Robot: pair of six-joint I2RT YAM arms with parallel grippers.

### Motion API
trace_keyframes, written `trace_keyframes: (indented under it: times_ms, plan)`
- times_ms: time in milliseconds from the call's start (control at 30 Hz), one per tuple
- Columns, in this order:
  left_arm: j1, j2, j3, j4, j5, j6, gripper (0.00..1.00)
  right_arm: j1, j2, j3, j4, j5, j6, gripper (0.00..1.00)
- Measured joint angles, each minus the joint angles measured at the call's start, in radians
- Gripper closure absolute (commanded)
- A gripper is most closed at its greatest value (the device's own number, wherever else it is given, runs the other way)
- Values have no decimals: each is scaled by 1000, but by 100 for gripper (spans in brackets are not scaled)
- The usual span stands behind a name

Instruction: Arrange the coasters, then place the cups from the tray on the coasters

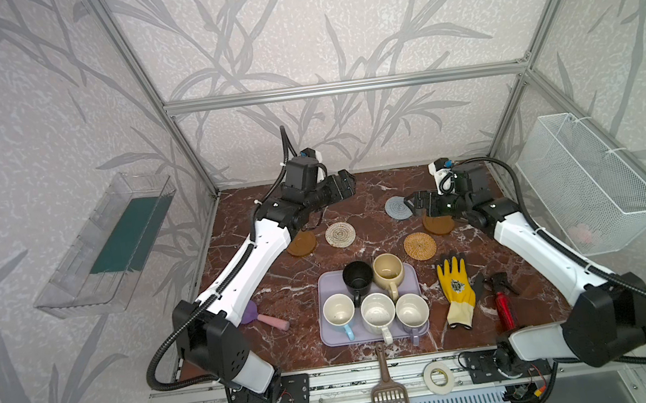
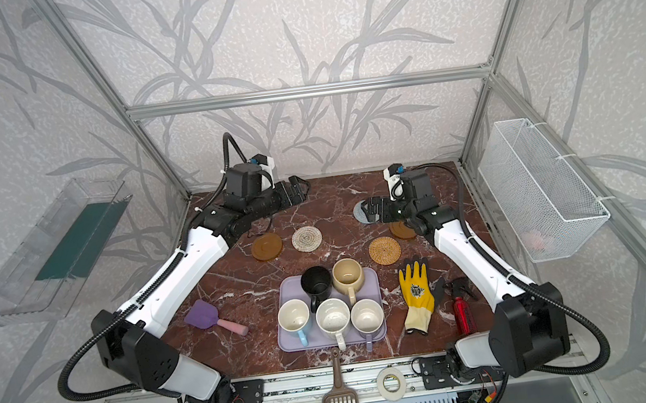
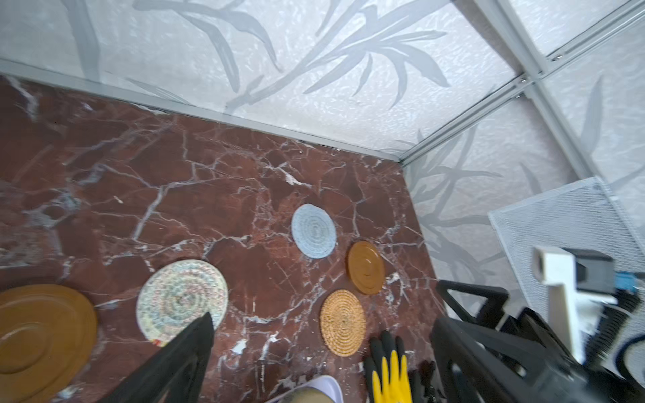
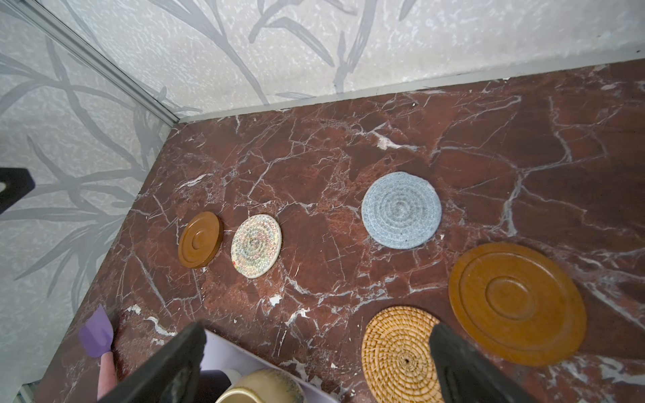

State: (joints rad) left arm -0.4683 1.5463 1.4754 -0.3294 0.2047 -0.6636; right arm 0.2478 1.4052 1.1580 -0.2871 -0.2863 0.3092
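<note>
Five cups [image 1: 378, 314] stand on the tray [image 1: 331, 285], with five coasters [image 1: 340, 234] lying behind it.

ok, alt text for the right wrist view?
Two amber-brown coasters, a cream woven coaster, a grey-blue woven coaster and a tan rattan coaster lie flat and bare on the marble table. The right gripper's open fingers show in the foreground, near the beige-yellow mug's rim.
</note>
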Motion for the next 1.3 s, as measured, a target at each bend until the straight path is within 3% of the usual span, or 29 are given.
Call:
trace_keyframes:
  times_ms: [200,400,733,1033,1300]
  plan:
    - [-17,18,-164,152,76,-103,1,-5,159,100,-39,13,-50,0]
    - [-37,51,-138,184,85,-114,1,-5,365,244,-76,42,-85,9]
    - [-40,118,-65,131,61,-61,1,-5,669,521,-200,108,-163,38]
    - [-40,171,12,76,54,-24,1,-8,893,752,-347,155,-255,48]
    - [-40,173,14,60,62,-28,1,-7,953,810,-431,154,-289,54]
